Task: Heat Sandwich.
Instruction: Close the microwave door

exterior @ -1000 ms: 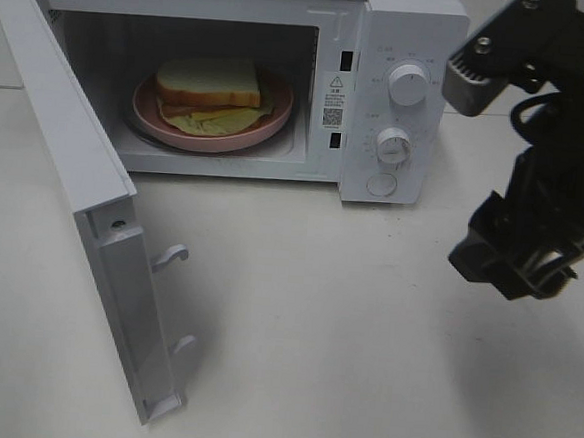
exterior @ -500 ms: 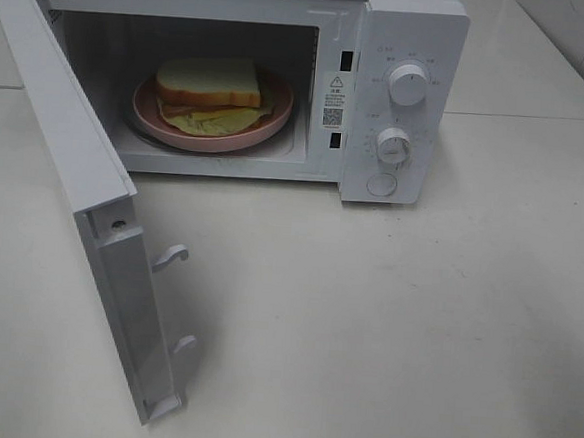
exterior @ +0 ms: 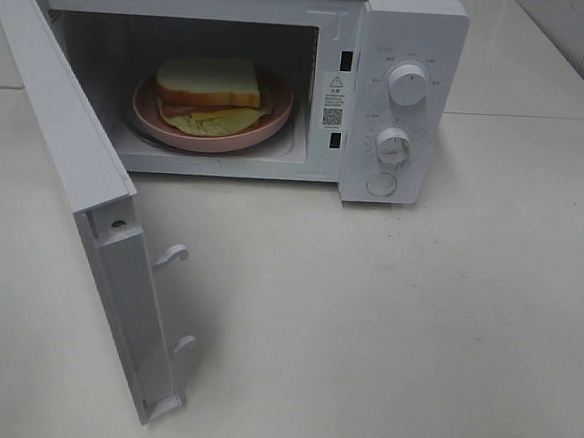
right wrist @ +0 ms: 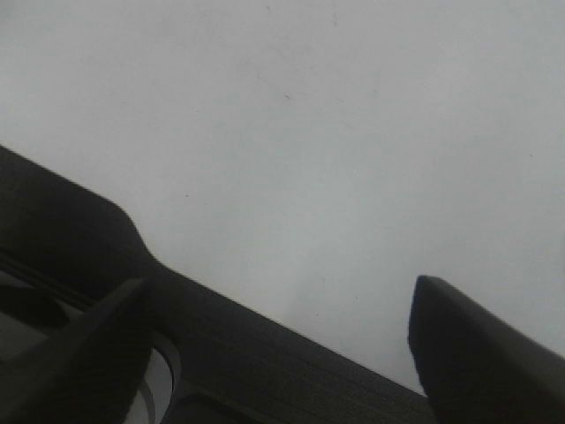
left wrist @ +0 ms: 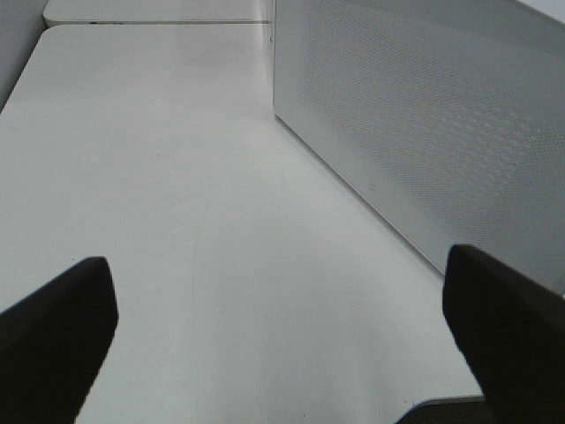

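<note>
Sandwich (exterior: pixel 209 85) lies on the pink plate (exterior: pixel 277 120) inside the microwave (exterior: pixel 416 27), so I judge the loading done. What remains, as I read it, is shutting the door (exterior: pixel 71 153) and setting the upper dial (exterior: pixel 409 86) and lower dial (exterior: pixel 392 146) to start the heating. The door stands wide open, swung out over the left part of the desk (exterior: pixel 415 318), its latch hooks (exterior: pixel 172 256) pointing across the bare top. Nothing lies in the door's closing path. Neither arm shows in the high view. My left tool (left wrist: pixel 282 340) hangs spread above the desk beside a dotted white panel (left wrist: pixel 424 124), which I take for the door's outer face, pinching nothing. My right tool (right wrist: pixel 278 287) is spread too, empty over bare desk
</note>
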Controlling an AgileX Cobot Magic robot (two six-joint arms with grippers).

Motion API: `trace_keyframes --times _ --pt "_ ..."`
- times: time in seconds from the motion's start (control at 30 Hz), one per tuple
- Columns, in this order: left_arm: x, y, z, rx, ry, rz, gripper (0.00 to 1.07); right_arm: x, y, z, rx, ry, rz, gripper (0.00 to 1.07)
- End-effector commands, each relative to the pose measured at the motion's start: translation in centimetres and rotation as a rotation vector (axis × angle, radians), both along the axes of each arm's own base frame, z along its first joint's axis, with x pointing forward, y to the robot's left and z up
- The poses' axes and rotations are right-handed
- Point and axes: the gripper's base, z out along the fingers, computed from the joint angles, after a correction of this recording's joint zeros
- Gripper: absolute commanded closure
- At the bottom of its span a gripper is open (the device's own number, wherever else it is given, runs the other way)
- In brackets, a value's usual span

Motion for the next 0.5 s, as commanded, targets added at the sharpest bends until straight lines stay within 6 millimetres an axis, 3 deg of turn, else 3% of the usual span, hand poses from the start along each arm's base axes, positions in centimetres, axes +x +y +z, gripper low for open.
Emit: trace_keyframes --times 0.03,0.3,0.5 --pt "0.0 0.0 0.0 -0.006 -0.006 0.004 0.11 -0.9 -0.8 -0.8 0.027 -0.055 -0.064 0.31" --pt "0.0 0.0 0.0 -0.006 -0.006 0.004 0.11 -2.8 -1.9 -1.8 0.059 -0.139 -0.201 0.31" --pt "0.0 0.0 0.0 -0.006 -0.006 0.004 0.11 -4.5 -2.0 -1.4 0.140 -0.290 -0.300 0.31"
